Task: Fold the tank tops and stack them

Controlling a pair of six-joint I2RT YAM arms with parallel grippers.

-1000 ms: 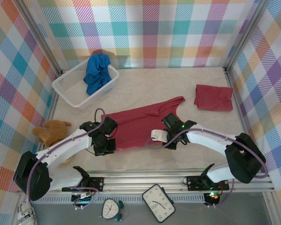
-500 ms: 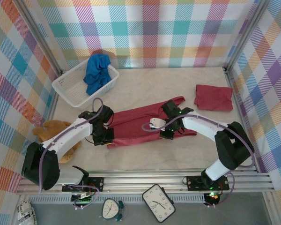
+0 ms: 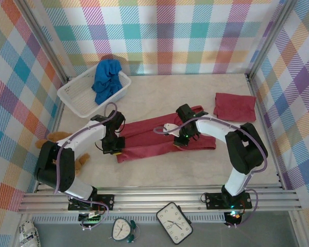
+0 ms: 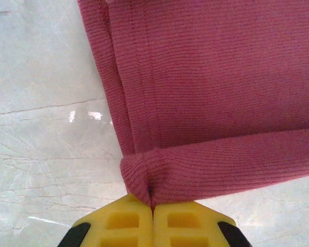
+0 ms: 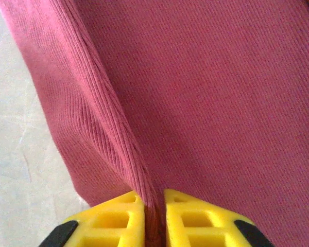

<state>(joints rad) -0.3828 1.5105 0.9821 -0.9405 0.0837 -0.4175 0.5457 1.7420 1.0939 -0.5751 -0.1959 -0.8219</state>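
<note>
**Both claws pinched on the long red top, mid-table**

From my overhead feed, a brown teddy bear (image 3: pixel 55 143) sits at the table's left edge. Behind it, the white mesh basket (image 3: pixel 74 98) holds the crumpled blue tank top (image 3: pixel 107 80).

The left gripper (image 3: pixel 115 146) is down on the left end of the long dark red tank top (image 3: pixel 147 138), which lies doubled over in a strip across the middle of the table (image 3: pixel 159 92). On my left wrist feed the yellow fingers (image 4: pixel 124 218) are pressed together, with a rolled corner of the cloth nipped between their tips.

The right gripper (image 3: pixel 184 139) sits just right of the strip's middle. Its wrist feed shows a ridge of ribbed red fabric (image 5: pixel 221 103) caught in the narrow slot between the fingers (image 5: pixel 195 216), so it is clamped on the top.

A folded dark red tank top (image 3: pixel 235 106) lies apart, near the right wall.
</note>
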